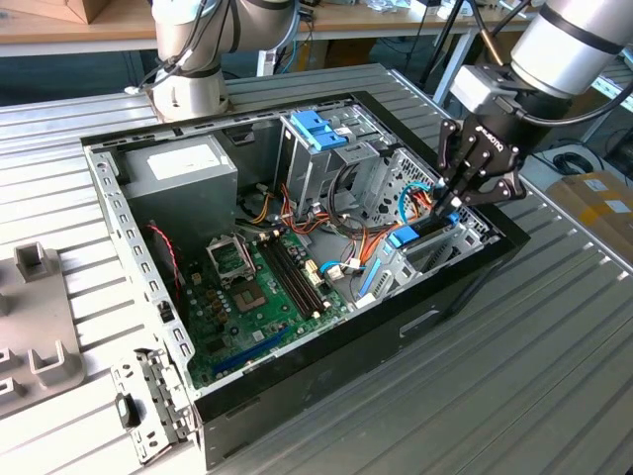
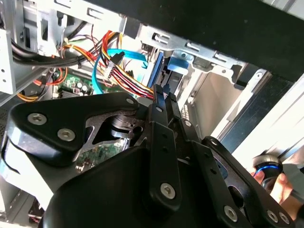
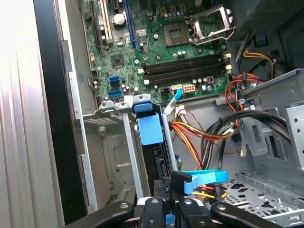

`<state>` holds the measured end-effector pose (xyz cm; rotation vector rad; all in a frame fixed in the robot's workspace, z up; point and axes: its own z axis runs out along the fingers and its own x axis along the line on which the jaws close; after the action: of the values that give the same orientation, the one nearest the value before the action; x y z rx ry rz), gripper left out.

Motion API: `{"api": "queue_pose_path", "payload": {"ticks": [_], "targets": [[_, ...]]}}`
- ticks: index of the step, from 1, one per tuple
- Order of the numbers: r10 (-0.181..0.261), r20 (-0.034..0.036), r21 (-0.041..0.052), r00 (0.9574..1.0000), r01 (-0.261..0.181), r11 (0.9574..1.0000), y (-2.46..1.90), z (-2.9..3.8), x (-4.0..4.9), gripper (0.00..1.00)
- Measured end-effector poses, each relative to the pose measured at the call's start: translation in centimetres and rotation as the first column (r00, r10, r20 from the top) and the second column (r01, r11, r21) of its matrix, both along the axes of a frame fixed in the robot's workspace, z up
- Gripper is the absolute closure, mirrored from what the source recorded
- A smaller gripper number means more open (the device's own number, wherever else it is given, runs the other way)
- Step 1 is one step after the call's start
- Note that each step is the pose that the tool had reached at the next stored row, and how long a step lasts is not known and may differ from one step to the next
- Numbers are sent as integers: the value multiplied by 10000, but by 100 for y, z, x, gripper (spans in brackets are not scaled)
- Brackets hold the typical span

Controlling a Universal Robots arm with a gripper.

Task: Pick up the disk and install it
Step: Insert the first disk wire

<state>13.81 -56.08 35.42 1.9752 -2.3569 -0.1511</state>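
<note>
Open computer case (image 1: 465,287) lies on its side on the slatted metal table (image 1: 554,396), interior exposed. Inside, toward the exterior view's left: grey power supply box (image 1: 178,168); below it the green motherboard (image 1: 252,297) with empty CPU socket (image 1: 229,259). Upper drive cage carries a blue plastic latch (image 1: 318,129). Bundles of orange, red and yellow cables (image 1: 351,247) run between board and cages.

Arm reaches in from the exterior view's right. Gripper (image 1: 457,198) sits at the lower drive cage (image 1: 450,242), near the case's wall on that side.

The disk (image 3: 156,142) stands on edge in that cage, mostly sunk into the slot, directly ahead of the gripper in the first wrist view; its blue carrier frame and dark end face show there. In the exterior view the blue frame end (image 1: 406,236) shows just below the fingers.

Jaws: drawn close together over the disk's end; whether they are actually clamped on it, cannot tell.

Handling judgement: rigid metal body, moderately heavy, smooth flat faces likely slippery; shock-sensitive, and the connector end fragile. Best hold looks to be across the two long blue frame rails, clear of label and connector. Slot fit looks tight, so it must stay square to the cage.
</note>
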Motion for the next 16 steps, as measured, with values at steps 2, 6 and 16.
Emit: {"api": "queue_pose_path", "payload": {"ticks": [2, 6, 16], "targets": [[0, -73, -1, 10000, 0, 10000, 0, 0, -1, 83], [1, -79, 0, 10000, -1, 10000, 0, -1, 0, 83], [0, -189, 0, 9998, 0, 10000, 0, -1, 0, 83]]}}
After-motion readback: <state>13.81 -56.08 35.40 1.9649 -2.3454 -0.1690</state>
